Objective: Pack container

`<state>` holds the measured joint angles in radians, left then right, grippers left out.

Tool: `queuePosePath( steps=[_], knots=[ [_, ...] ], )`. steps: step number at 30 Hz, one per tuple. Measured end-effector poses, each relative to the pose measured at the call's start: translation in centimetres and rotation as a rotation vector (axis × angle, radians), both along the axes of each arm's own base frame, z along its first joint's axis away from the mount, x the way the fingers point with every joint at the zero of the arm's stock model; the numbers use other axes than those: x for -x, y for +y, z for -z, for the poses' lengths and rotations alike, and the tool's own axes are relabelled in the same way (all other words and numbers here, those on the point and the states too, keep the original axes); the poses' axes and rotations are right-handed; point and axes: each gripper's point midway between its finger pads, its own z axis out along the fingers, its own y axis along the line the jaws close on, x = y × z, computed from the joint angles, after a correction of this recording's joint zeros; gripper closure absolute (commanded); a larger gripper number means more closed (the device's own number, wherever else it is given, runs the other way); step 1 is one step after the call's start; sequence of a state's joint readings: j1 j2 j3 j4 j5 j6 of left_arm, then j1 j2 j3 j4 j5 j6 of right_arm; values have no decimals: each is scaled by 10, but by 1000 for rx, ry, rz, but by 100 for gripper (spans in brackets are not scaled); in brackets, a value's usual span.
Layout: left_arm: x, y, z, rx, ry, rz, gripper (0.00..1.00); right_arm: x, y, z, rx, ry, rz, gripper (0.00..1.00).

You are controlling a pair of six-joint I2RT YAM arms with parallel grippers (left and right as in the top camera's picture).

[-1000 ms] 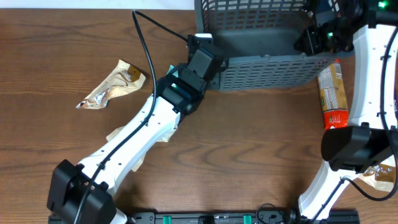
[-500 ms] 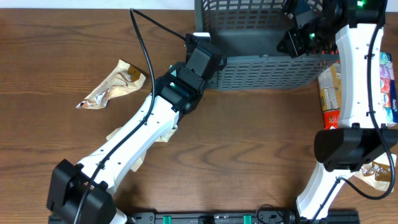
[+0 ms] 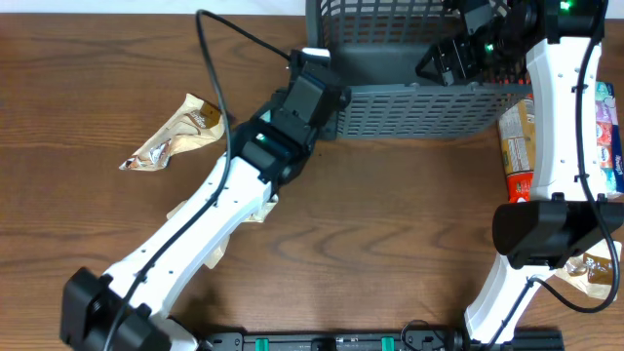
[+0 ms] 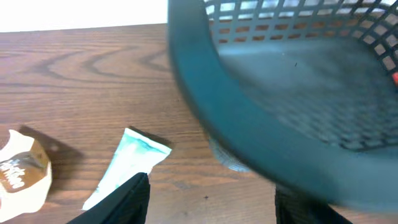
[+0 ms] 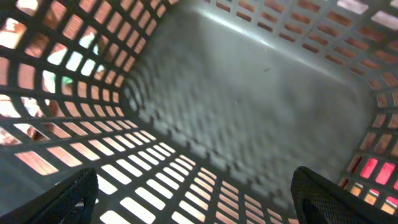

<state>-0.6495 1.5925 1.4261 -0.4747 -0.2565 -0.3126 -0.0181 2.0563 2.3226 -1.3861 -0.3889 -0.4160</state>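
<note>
The container [image 3: 409, 112], a large dark grey-blue basket with slotted sides, stands at the table's far edge. My left gripper [image 3: 314, 76] is at its front left corner, just outside. In the left wrist view the left gripper [image 4: 211, 208] is open over bare wood, and the blurred container rim [image 4: 249, 143] crosses above its right finger. My right gripper [image 3: 441, 60] reaches down inside the container. In the right wrist view the right gripper [image 5: 199, 205] is open and wide, with nothing between its fingers, above the container's slotted wall [image 5: 155, 180] and solid bottom [image 5: 261, 106].
A gold-brown snack packet [image 3: 175, 132] lies at the left. A pale teal packet [image 4: 127, 168] lies by the left gripper. An orange-red packet [image 3: 522, 146] and a colourful packet [image 3: 606, 136] lie right of the container. Another brown packet [image 3: 595, 273] is at the lower right.
Both grippers have gone from shut to open. The right gripper has moved left, further into the container. The left arm has shifted slightly at the container's corner.
</note>
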Motion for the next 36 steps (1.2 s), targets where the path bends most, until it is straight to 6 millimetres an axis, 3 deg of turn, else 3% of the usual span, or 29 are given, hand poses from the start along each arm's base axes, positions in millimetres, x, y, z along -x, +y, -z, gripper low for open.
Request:
queuePosePath(
  steps=[7,11,14,16,22,28,29,30,31,32,36],
  knots=[
    [16,20,-23,-21,-24,-23,39,-9,3,-47,-30,-131,12,13],
    [26,38,-45,-41,-66,-56,27,-10,0,-87,-33,-232,51,13],
    [36,54,-62,-58,-101,-86,7,-5,-10,-113,-9,-289,115,2],
    [42,65,-71,-67,-119,-109,4,1,-20,-126,16,-313,170,1],
    [63,90,-85,-100,-129,-151,2,24,-86,-146,126,-323,430,1],
    [71,99,-82,-132,-105,-157,1,62,-184,-147,218,-266,780,1],
    [72,100,-81,-137,-100,-157,1,68,-197,-147,223,-261,825,18],
    [73,100,-79,-142,-95,-157,1,73,-210,-147,230,-255,868,54],
    [73,101,-79,-145,-91,-156,1,80,-224,-147,232,-249,916,82],
    [74,101,-78,-147,-88,-156,1,85,-236,-147,230,-244,959,99],
    [75,102,-76,-155,-80,-155,1,105,-280,-150,206,-257,1101,99]
  ],
)
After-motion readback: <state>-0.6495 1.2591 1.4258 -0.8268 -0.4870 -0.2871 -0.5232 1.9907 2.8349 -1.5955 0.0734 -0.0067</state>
